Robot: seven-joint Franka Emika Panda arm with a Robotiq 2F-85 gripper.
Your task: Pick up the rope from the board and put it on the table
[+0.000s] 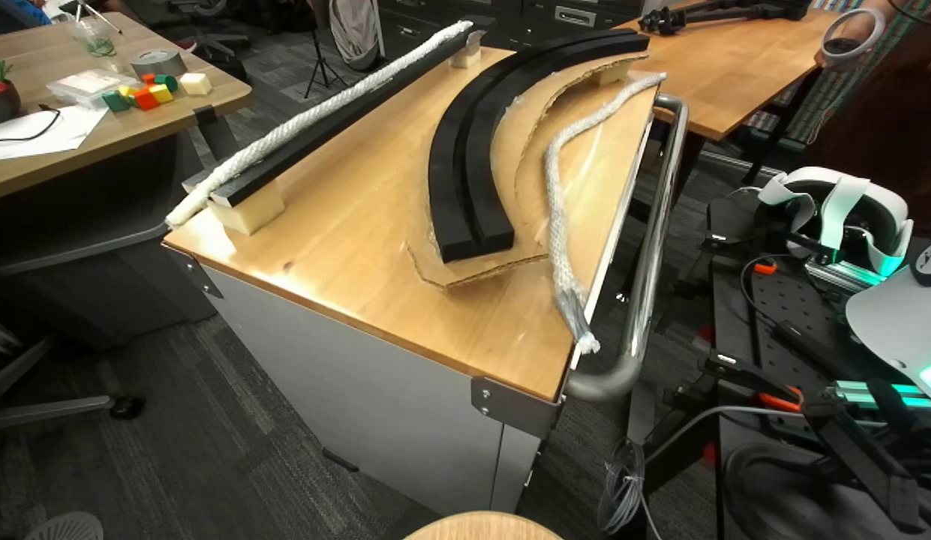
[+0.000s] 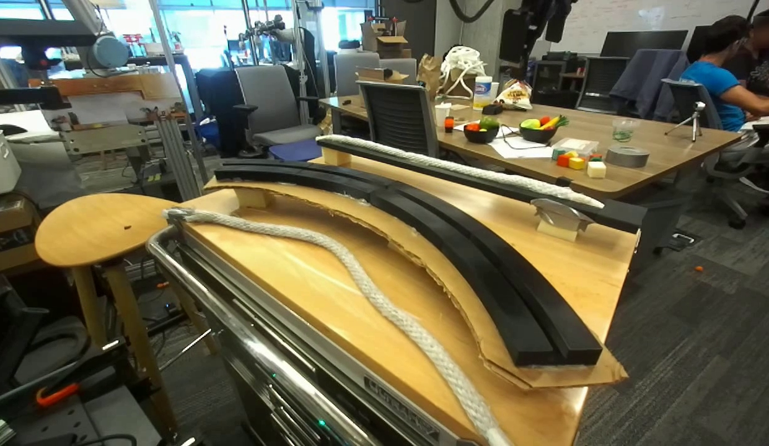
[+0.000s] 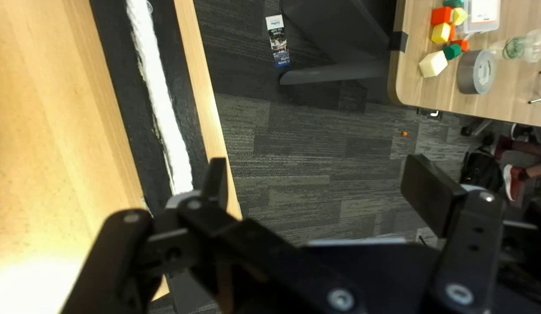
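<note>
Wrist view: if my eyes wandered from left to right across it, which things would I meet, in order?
Broad stretch of wooden top, white rope lying along the black board, small printed item, tiny orange thing, cream block, roll of grey tape, clear cup.

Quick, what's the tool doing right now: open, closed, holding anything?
Tool: open wide, holding nothing.
</note>
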